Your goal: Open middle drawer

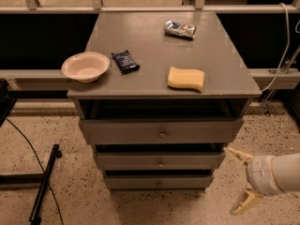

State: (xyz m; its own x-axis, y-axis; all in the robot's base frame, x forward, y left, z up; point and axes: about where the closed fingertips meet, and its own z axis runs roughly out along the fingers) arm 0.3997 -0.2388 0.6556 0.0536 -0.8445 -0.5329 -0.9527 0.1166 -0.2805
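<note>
The grey cabinet (pixel 159 86) has three drawers. The middle drawer (pixel 159 161) is the second one, with a flat front and a small round knob (pixel 160 163); its front sits in line with the others. The top drawer (pixel 161 131) is above it and the bottom drawer (pixel 158 181) below. My gripper (pixel 240 181) is at the lower right, to the right of the middle drawer and apart from it. It is open, with two pale fingers (pixel 238 154) spread one above the other, and it holds nothing.
On the cabinet top lie a pale bowl (pixel 85 66), a dark packet (pixel 125 61), a yellow sponge (pixel 186 78) and a silver bag (pixel 180 29). A black stand leg and cable (pixel 42 184) lie on the speckled floor at left. A white cable (pixel 281 46) hangs at right.
</note>
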